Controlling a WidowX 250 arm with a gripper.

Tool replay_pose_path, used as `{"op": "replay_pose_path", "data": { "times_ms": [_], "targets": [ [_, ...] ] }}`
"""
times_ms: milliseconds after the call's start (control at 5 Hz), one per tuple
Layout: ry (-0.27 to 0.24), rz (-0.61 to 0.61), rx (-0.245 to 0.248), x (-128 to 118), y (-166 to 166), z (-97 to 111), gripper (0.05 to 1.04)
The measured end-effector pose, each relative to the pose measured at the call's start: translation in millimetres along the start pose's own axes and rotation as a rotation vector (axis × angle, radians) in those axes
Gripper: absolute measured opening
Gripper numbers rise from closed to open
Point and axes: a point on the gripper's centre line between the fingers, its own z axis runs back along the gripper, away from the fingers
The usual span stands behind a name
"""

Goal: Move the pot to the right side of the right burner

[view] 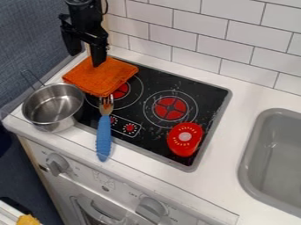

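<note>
Pickup yet to be made, my black claw (pixel 86 59) hangs open by the orange cloth (pixel 106 79) and should next approach the silver metal pot (pixel 54 105).

You have the black two-finger gripper (pixel 86 49) at the upper left of the frame, its fingers spread, over a folded orange cloth (pixel 100 75) that covers the far left part of the black stovetop (pixel 157 78). At the left, you see a round silver metal pot (pixel 53 107), upright, its handle pointing to the upper left. Right of it, near the centre, lies a fork with a blue handle (pixel 103 137), tines toward the cloth. Your red burner (pixel 170 108) is right of centre, with a red oval toy food piece (pixel 185 139) just below it. A grey sink (pixel 276 162) sits at the right edge.
</note>
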Motion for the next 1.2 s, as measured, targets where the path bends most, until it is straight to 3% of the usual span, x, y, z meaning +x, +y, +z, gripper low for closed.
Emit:
{"op": "replay_pose_path", "data": {
  "times_ms": [400,600,800,1000,1200],
  "targets": [
    [0.057,-0.005,-0.05,-16,-14,-19,0.999],
    [0.022,0.01,-0.061,-22,-21,-1,0.999],
    [0.027,-0.003,-0.087,-42,-29,5,0.999],
    [0.062,-0.043,-0.093,-66,-35,-2,0.999],
    [0.127,-0.111,-0.084,-92,-43,-19,0.999]
  ]
}}
